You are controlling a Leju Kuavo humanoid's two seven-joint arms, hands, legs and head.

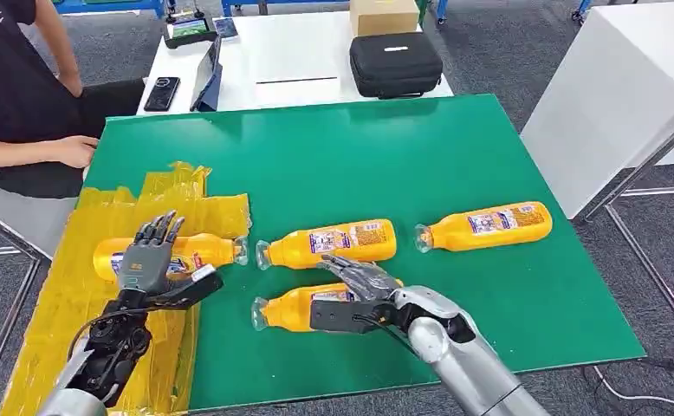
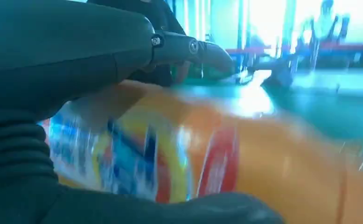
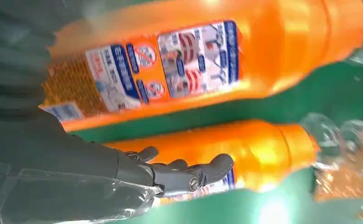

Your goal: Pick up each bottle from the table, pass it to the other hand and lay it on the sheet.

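Here, four orange bottles lie on their sides on the green table point(image 1: 455, 147), three with caps pointing toward the robot's left. One bottle point(image 1: 197, 251) rests on the yellow sheet point(image 1: 65, 295) at the table's left edge, its clear cap at the sheet's rim. The left hand point(image 1: 149, 260) sits over this bottle's label end, fingers spread and raised above it; in the left wrist view the thumb point(image 2: 193, 49) reaches over the blurred orange body point(image 2: 245, 158), and I cannot tell whether the hand presses on it or merely hovers.

The near bottle point(image 1: 288, 309) lies on bare green in front of the robot, just right of the sheet. The right hand point(image 1: 364, 290) lies over its label end, fingers stretched out above it. The right wrist view shows dark fingertips point(image 3: 217, 164) in front of the middle bottle point(image 3: 263, 149), extended rather than curled round it, so no firm grip is evident.

The middle bottle point(image 1: 333, 243) lies just beyond the right hand, parallel to the near one; in the right wrist view it point(image 3: 207, 56) has its label facing the camera. The far bottle point(image 1: 487, 225) lies apart, further to the right.

A person point(image 1: 22, 95) sits at the table's far left corner, one hand point(image 1: 75, 151) at the edge. Behind stands a white table point(image 1: 299, 61) with a black case point(image 1: 395, 63), a phone point(image 1: 161, 94) and a cardboard box point(image 1: 384, 15).
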